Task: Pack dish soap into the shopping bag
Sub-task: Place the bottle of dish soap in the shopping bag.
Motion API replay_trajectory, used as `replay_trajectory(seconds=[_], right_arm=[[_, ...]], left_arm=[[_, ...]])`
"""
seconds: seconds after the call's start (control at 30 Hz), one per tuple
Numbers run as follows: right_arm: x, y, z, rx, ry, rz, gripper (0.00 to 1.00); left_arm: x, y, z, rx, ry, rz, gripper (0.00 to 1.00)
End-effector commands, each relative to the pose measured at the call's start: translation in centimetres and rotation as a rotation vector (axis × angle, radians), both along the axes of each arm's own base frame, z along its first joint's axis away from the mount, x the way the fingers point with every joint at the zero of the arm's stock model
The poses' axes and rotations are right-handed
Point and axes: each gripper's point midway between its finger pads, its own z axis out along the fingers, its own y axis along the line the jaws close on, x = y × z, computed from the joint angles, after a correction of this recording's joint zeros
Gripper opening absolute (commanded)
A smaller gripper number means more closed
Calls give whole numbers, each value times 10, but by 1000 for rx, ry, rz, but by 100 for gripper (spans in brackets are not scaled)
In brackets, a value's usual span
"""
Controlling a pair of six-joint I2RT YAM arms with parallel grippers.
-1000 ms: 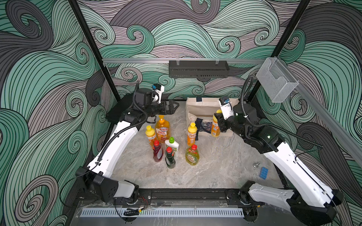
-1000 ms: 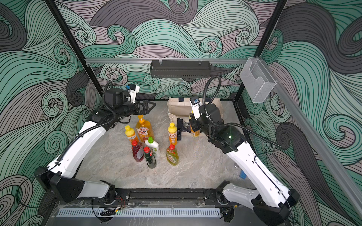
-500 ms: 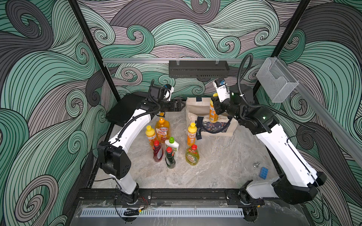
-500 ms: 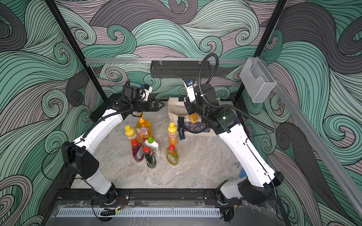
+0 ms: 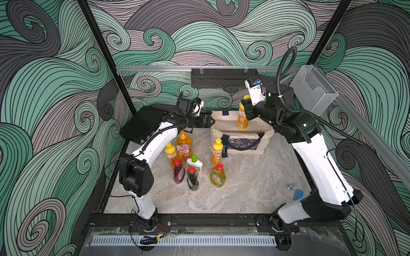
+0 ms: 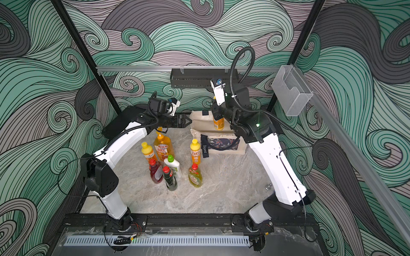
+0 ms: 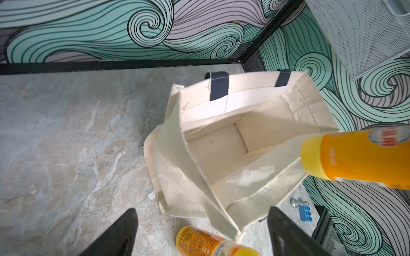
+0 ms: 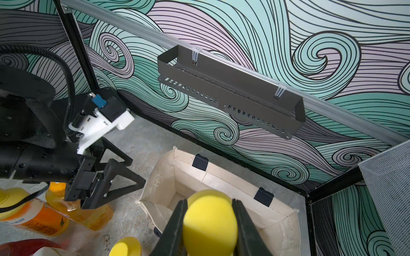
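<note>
Right fingers (image 8: 175,226) clamped the upright bottle's (image 5: 242,120) cap, above the bag's (image 5: 221,118) mouth; left fingers (image 7: 115,239) gaped empty nearby.

Below the right pincer (image 8: 209,223) the cream canvas tote (image 7: 244,97) gapes wide and empty, only its own orange yellow-capped bottle (image 5: 242,120) in the way. The left pincer (image 5: 209,121) sits spread just off the rim; plastic soap bottles (image 5: 194,164) crowd underneath it.

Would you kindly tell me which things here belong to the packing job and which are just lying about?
Job: shopping bag; orange bottle in the right gripper; seven standing bottles.
Lying about: black case; blue brick; metal bolt; wall rack; clear bin.
</note>
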Motion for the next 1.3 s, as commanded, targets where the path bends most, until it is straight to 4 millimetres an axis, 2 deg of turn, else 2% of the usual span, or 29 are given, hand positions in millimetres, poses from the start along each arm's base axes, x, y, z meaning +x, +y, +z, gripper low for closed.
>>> replay_trajectory(seconds=[0.0,0.2,0.53,0.73,0.93,1.17,1.27], right_arm=[[2,-7,47,50,-141,-12,0],[20,-19,38,38,-133,-58,0],[61,-46,-8,84,-78,-154,0],[74,-63,-31,98,-64,-211,0],[89,-82,-60,93,-30,-265,0],[101,-92,-93,81,5,-302,0],[106,-97,-96,89,-17,-321,0]], left_arm=[[1,-6,6,4,-14,-17,87],[-3,-16,-8,23,15,-46,80],[-13,-25,-14,45,26,-72,67],[-11,-26,-19,54,34,-73,59],[-11,-26,-27,72,50,-79,43],[-14,-24,-23,80,44,-84,36],[-16,-23,-22,86,43,-90,36]])
